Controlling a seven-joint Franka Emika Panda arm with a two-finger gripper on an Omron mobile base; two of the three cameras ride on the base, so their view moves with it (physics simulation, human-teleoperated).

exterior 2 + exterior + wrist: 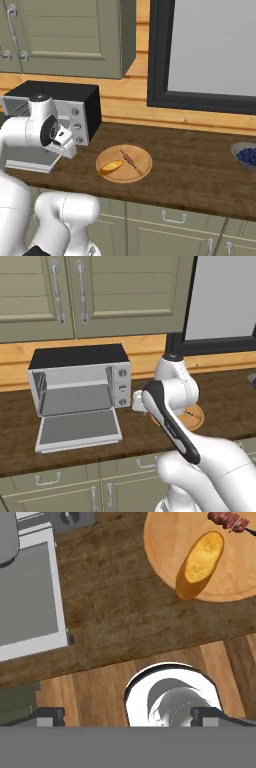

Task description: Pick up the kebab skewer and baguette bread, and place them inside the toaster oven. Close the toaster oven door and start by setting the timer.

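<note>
Claw [127, 714] spread fully wide, holding nothing, hovering above the counter [115, 607] between the toaster oven door [25, 597] and the round wooden plate [165, 542]; fingertips [50, 714] at the bottom of the hand view, well apart. In the right base view, claw [67, 145] just in front of the toaster oven [75, 112], left of the plate [142, 167].

Toaster oven [80, 378] at the counter's back left in the left base view, black top, knob column on its right side, grey interior visible. Door [77, 428] dropped flat open onto the counter [20, 441].

Baguette bread [111, 166] lying on the plate's left part, golden-yellow, tilted. Same loaf [200, 562] in the hand view, touching the plate, near its edge. Kebab skewer [131, 161] lying diagonally across the plate middle, just beside the baguette, contact between them unclear. Skewer [230, 520] at the top right corner of the hand view, partly cut off.

Grey bowl [245, 156] of blue berries at the counter's far right, well apart from the plate. Plate [195, 416] mostly hidden behind the arm in the left base view.
</note>
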